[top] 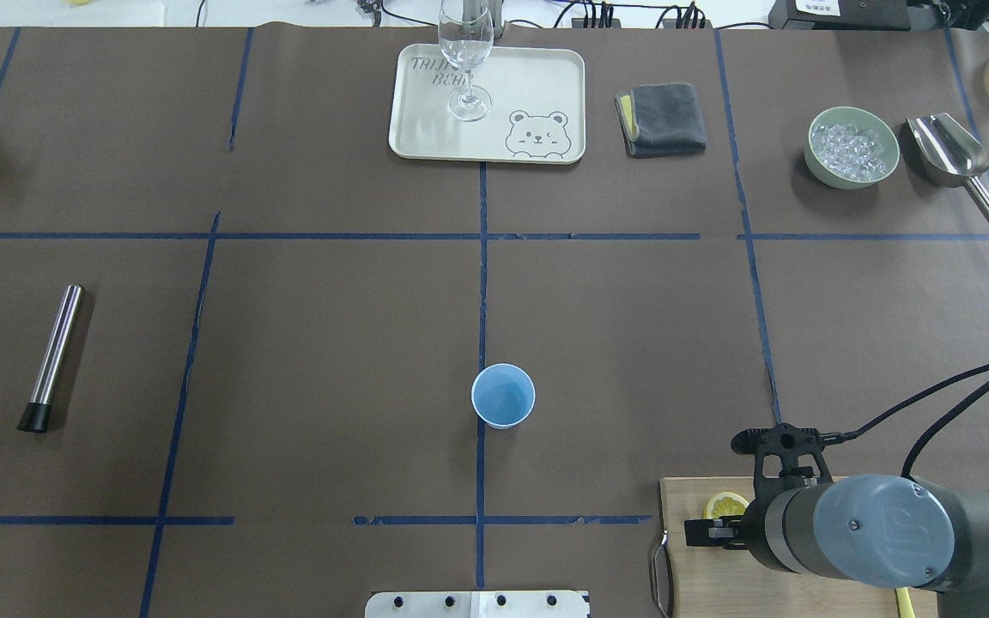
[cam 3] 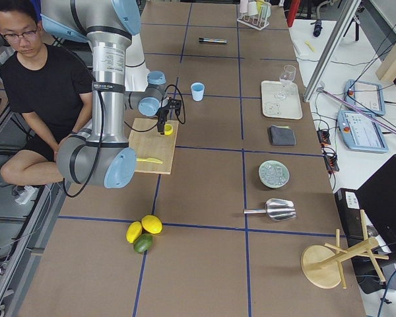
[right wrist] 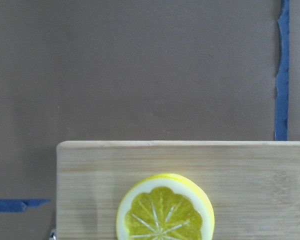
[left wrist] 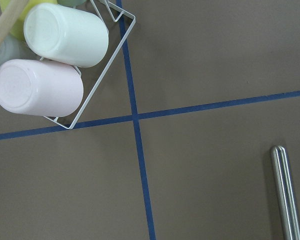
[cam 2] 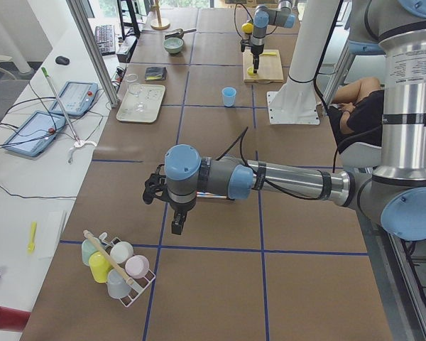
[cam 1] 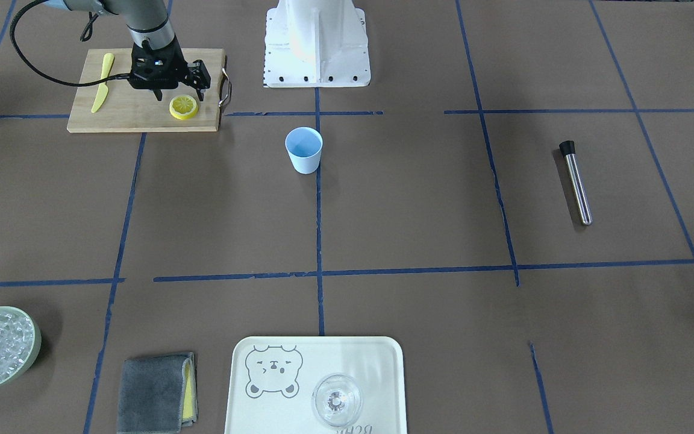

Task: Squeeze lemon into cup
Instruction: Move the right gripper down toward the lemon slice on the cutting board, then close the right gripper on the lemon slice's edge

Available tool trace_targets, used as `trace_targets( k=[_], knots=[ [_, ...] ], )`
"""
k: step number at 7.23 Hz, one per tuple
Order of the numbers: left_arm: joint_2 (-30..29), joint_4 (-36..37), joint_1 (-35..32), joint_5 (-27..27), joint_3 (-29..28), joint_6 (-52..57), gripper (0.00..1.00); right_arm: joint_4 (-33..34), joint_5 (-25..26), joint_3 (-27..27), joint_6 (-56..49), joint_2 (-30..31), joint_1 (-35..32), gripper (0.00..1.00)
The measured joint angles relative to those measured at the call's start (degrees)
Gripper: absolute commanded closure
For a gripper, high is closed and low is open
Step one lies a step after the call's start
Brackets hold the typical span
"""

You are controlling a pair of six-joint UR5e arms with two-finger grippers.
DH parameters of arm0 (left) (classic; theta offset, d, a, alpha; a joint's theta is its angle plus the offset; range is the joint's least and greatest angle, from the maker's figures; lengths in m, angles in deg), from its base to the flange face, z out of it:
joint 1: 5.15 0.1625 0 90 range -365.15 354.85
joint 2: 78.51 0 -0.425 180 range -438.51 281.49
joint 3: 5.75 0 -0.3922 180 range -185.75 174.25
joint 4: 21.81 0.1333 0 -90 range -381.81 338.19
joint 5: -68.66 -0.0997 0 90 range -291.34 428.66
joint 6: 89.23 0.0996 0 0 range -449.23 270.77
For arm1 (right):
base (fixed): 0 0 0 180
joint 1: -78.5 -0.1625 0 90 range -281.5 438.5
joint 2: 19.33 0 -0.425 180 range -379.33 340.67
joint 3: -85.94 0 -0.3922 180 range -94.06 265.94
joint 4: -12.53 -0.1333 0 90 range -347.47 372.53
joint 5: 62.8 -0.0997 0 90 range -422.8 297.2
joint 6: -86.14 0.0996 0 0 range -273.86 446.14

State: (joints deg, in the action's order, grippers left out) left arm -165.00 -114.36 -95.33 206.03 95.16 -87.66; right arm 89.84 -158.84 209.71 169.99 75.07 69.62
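The lemon [cam 1: 184,107] is a flat yellow slice lying at the front corner of a wooden cutting board [cam 1: 136,117]. My right gripper [cam 1: 179,94] hangs just above it, open and empty, with its fingers just behind the slice. In the right wrist view the lemon [right wrist: 165,210] fills the lower middle, and no fingers show there. The light-blue cup [cam 1: 304,149] stands upright and apart, near the table's centre line; it also shows in the overhead view [top: 503,395]. My left gripper [cam 2: 177,224] shows only in the exterior left view, above bare table; it is empty, but I cannot tell how far open it is.
A yellow plastic knife [cam 1: 102,82] lies on the board. A steel muddler [top: 52,356] lies on the left half. A tray [top: 426,142] with a stemmed glass [top: 465,51], a grey cloth [top: 661,118], an ice bowl [top: 852,146] and a scoop [top: 954,159] sit along the far edge. A cup rack [cam 2: 117,266] stands near my left gripper.
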Motion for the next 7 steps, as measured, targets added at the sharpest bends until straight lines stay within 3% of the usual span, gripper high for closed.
trace_targets(
  k=[7],
  knots=[
    [0.1,0.0,0.0,-0.1,-0.2,0.2,0.00,0.0,0.0,-1.0,-0.6,-0.9,-0.3,0.02]
  ],
)
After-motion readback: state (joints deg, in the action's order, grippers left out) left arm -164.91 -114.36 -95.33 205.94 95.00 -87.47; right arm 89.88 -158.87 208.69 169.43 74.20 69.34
